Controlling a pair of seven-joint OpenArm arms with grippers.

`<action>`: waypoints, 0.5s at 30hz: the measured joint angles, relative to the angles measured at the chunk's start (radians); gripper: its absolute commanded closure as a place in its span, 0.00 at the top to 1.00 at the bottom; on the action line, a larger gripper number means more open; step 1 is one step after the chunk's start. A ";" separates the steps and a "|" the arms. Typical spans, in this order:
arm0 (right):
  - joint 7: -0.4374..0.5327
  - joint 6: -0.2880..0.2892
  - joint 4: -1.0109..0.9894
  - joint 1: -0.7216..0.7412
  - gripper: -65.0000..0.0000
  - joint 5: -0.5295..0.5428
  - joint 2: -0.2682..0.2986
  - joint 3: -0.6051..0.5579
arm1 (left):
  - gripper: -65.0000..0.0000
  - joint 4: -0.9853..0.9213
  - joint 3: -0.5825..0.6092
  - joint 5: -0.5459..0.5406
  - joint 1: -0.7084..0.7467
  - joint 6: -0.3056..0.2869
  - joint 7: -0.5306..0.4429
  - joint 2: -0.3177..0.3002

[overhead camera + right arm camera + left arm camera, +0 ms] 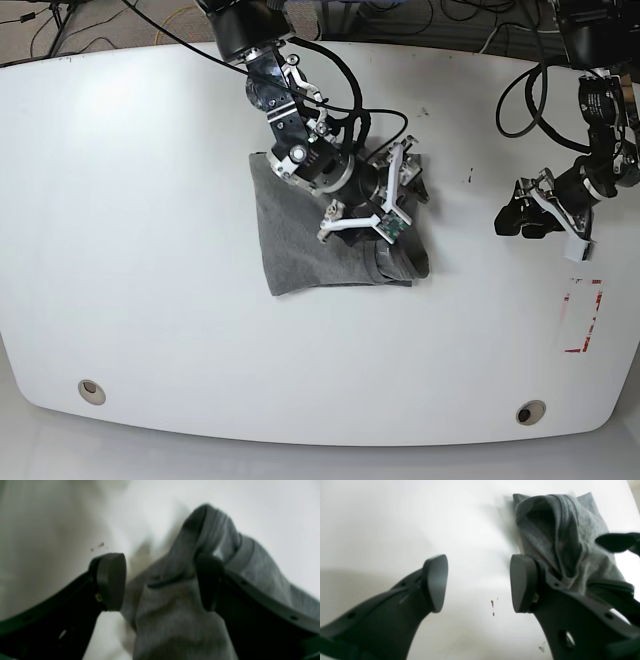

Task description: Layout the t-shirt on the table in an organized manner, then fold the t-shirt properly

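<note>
T-shirt [310, 240] lay bunched at frame centre on the white surface [150, 200]. Right end effector [160, 582] stood open over its folds — gripping nothing. Left end effector [478, 583] hung open at right, empty.

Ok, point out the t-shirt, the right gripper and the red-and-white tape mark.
t-shirt [295, 240]: base view, flat grey panel left of the arm.
right gripper [160, 582]: right wrist view, midway between its fingertips.
red-and-white tape mark [583, 317]: base view, its middle.

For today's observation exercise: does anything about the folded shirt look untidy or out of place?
Yes. The t-shirt is mostly a flat folded block, but its edge by the right gripper is bunched and raised, not flat on the table.
</note>
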 measured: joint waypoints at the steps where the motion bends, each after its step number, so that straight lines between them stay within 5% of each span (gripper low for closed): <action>1: 0.003 -0.004 0.009 -0.014 0.63 0.000 0.010 0.003 | 0.56 0.000 0.000 0.000 0.001 0.000 0.000 -0.001; 15: 0.006 -0.005 -0.032 -0.060 0.34 0.000 0.044 0.005 | 0.56 -0.001 0.000 0.002 0.001 0.000 0.000 -0.001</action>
